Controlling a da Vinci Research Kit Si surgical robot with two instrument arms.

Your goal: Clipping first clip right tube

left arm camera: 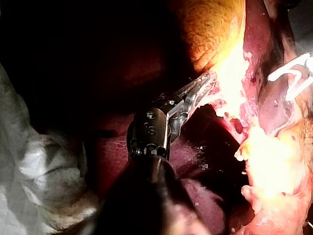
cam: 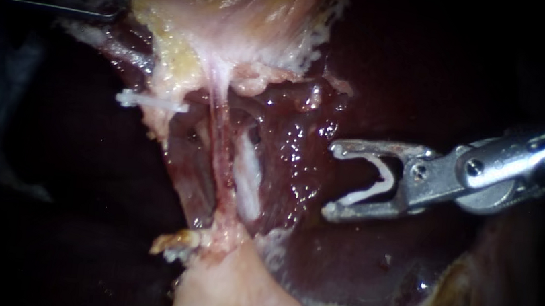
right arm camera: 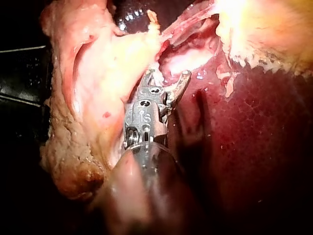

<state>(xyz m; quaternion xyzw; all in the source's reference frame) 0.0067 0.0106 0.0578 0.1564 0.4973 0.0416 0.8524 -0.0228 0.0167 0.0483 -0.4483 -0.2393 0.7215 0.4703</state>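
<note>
Endoscope: the left instrument [cam: 118, 0] comes in from shadow, its tip buried in pale tissue [cam: 231, 27]. The right instrument [cam: 330, 179] has wide jaws, both touching an open loaded clip [cam: 378, 177] near the whitish right tube [cam: 248, 174], not touching it.

Left wrist: jaws clamp the pale tissue, though glare blurs them.

Right wrist: the clip is hard to make out.

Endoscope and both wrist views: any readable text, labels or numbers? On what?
No readable text anywhere.
Right instrument: small marks on its metal body, too blurred to read.
Left instrument, loaded clip, clip on the tube, liver: nothing written.
</note>
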